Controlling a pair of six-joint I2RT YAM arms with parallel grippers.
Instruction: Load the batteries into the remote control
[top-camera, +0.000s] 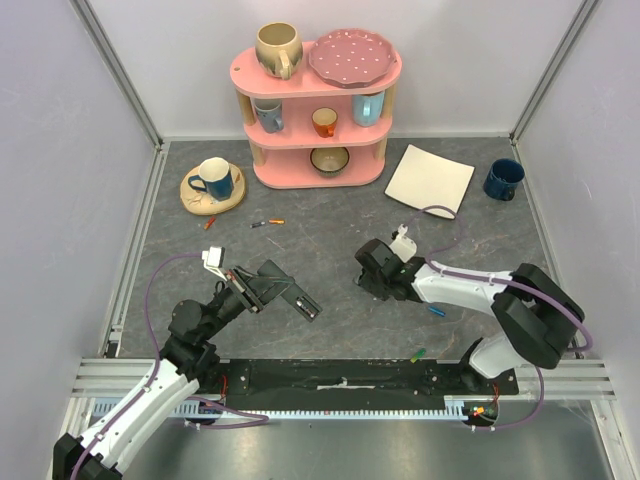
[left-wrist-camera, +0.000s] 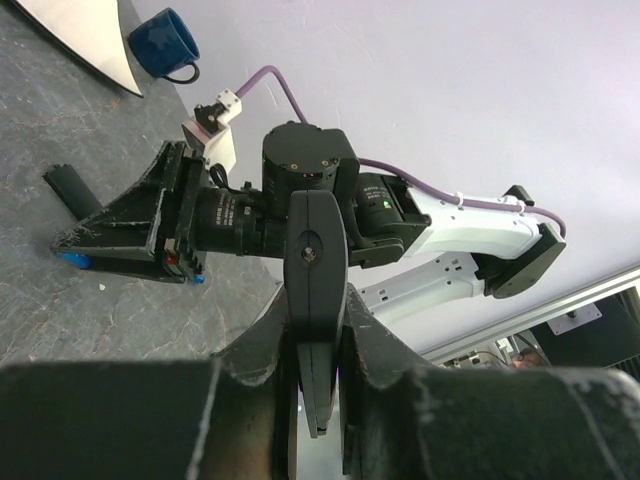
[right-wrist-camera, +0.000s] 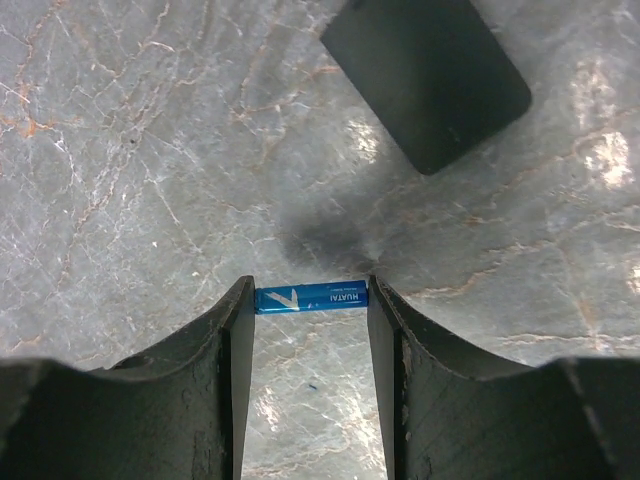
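My left gripper (top-camera: 262, 287) is shut on the black remote control (top-camera: 300, 302), holding it tilted above the table. In the left wrist view the remote (left-wrist-camera: 315, 250) stands edge-on between the closed jaws (left-wrist-camera: 320, 335). My right gripper (top-camera: 364, 276) is low over the table, to the right of the remote. In the right wrist view its fingertips (right-wrist-camera: 310, 310) clamp a blue battery (right-wrist-camera: 310, 297) end to end. Loose batteries lie on the table: a blue one (top-camera: 437, 311), a green one (top-camera: 418, 354), an orange one (top-camera: 268, 223) and a red one (top-camera: 209, 223).
A flat black piece (right-wrist-camera: 430, 75) lies on the table just beyond the right gripper. At the back stand a pink shelf (top-camera: 318, 130) with cups and a plate, a blue mug on a wooden coaster (top-camera: 213, 180), a cream square plate (top-camera: 430, 180) and a dark blue mug (top-camera: 503, 179).
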